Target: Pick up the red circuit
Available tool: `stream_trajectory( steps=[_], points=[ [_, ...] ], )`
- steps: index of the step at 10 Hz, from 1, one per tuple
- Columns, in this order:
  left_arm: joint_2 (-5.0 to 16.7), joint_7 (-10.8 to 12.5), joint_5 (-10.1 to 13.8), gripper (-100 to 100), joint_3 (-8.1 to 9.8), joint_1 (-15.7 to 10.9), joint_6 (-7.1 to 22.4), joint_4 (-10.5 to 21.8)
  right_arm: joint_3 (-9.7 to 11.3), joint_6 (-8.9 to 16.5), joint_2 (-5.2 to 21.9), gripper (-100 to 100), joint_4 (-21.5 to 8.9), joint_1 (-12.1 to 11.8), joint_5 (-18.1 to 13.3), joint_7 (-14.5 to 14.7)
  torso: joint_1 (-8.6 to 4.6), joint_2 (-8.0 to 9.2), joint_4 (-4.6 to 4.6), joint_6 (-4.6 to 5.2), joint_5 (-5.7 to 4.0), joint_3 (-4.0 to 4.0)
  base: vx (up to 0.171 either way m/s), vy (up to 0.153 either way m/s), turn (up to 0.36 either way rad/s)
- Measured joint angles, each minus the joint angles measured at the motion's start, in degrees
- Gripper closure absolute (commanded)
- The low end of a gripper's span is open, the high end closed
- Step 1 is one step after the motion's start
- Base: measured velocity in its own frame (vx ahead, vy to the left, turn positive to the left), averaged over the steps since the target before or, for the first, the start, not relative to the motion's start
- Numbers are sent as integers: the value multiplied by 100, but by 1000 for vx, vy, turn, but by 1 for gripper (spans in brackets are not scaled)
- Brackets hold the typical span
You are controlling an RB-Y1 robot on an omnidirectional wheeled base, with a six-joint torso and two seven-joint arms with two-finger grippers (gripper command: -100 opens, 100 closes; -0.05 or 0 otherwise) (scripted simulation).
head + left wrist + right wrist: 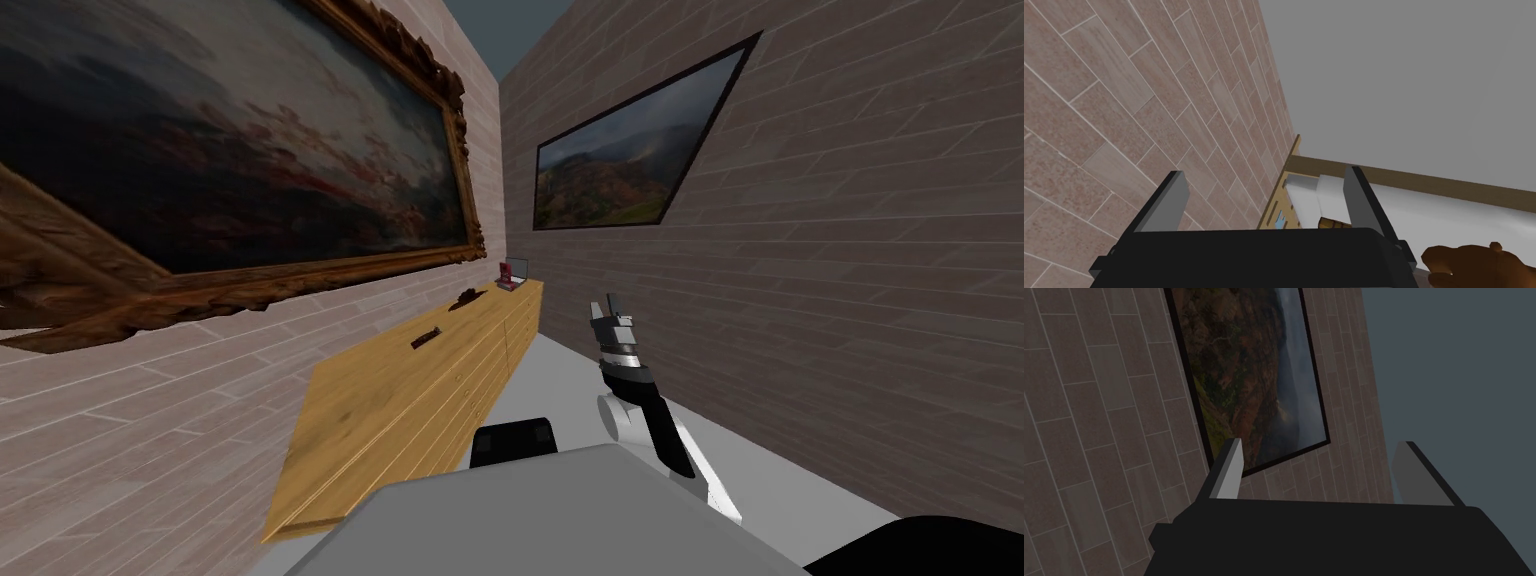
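A long wooden sideboard [400, 400] runs along the left wall under a big framed painting. At its far end stands a small red thing [504, 271], which I take for the red circuit, next to a grey open case [517, 270]. My right gripper [610, 303] is raised over the floor to the right of the sideboard, well short of that far end. It is open [1324, 445] and holds nothing. My left gripper [1265, 172] is open and empty too, pointing down along the brick wall.
Two more small dark things lie on the sideboard top: a flat one [427, 339] at the middle and another [467, 296] farther along. A grey floor strip [570, 380] runs between the sideboard and the right brick wall [850, 330].
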State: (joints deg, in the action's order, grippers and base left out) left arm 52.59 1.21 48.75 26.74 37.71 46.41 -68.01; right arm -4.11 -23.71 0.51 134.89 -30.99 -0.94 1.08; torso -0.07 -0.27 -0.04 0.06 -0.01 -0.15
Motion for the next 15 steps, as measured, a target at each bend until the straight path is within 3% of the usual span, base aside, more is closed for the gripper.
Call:
stream_trajectory(
  steps=[2, 4, 5, 8, 15],
  points=[
    [94, 24, 64, -100, 73, -29, 247, 246, -1, 0, 0, 0, 0, -2, 0, 0, 3, 11, 2, -17, 2, 6, 26, -23, -128],
    [271, 192, 161, -100, 254, 25, 599, 387, -1, 0, 0, 0, 0, -2, 0, 0, 0, 5, 0, -13, 1, 2, 46, -28, -301],
    [429, 91, 336, -100, 347, -72, 717, 709, 0, 0, 0, 0, 0, -1, 0, 0, -3, -3, -1, -3, 0, -2, 55, -18, -188],
    [598, 222, 463, -100, 563, 23, 1136, 858, -1, 0, 0, 0, 0, 0, 0, 0, -1, 5, 1, -5, 0, 3, 36, -13, -163],
    [1187, 262, 970, -100, 1137, -122, 2167, 1852, -2, 0, 0, 0, 0, -3, 0, 0, -2, -7, -2, -18, 1, -4, 76, -18, -249]
  ],
)
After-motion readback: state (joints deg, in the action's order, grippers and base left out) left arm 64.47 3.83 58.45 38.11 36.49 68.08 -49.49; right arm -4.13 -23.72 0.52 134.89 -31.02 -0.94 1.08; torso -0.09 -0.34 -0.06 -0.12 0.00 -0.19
